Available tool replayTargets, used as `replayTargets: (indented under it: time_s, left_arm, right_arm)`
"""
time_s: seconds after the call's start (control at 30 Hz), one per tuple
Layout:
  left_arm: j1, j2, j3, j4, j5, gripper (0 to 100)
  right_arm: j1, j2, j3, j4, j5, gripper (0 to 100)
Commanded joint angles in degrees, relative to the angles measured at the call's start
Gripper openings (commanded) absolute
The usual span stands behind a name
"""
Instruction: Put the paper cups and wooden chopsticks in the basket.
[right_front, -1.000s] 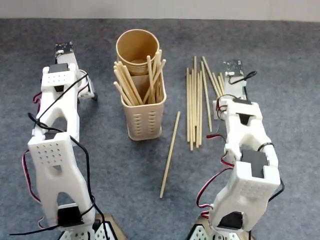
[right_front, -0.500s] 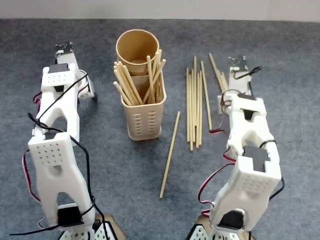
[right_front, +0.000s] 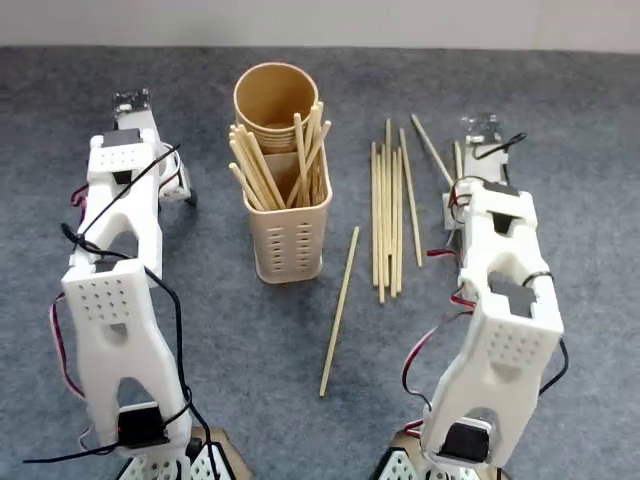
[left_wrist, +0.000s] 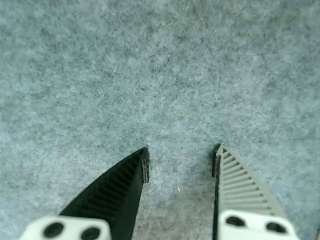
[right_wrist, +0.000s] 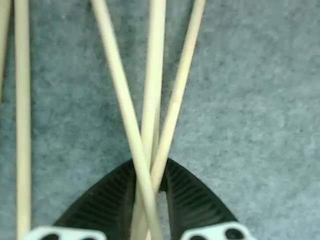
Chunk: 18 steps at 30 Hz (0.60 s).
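Grips three crossed sticks (right_wrist: 155, 75) in the right gripper (right_wrist: 150, 162); holds the left gripper (left_wrist: 181, 150) spread wide over carpet (left_wrist: 150, 60). Seem light and stiff, likely to swivel; better pinched mid-length.

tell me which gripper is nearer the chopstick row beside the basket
Right. The right gripper, shut on chopsticks, is beside the row; the left gripper is beyond the basket, over carpet.
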Motion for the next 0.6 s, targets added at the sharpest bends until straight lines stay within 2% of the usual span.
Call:
replayTargets:
  time_s: [0.0, 0.07, 0.2, 0.3, 0.57]
  left_arm:
    - [1.71, 0.31, -0.57, -1.32, -0.53, 22]
    - [1.71, 0.31, -0.57, -1.41, -0.53, 22]
    - [1.71, 0.31, -0.57, -1.49, -0.53, 22]
    - [1.71, 0.31, -0.57, -1.49, -0.53, 22]
    - [2.24, 0.31, -0.66, -1.49, -0.53, 22]
  right_arm:
    - [-1.19, 3.56, -7.78, 10.68, 3.6, 0.4]
    - [-0.92, 3.65, -12.79, 15.52, 1.58, 0.5]
    - [0.31, -1.45, -23.43, 20.79, -10.55, 0.5]
    - [-1.36, -8.84, -28.44, 21.49, -16.79, 0.5]
    - [-11.91, -32.84, -28.62, 21.93, -21.98, 0.5]
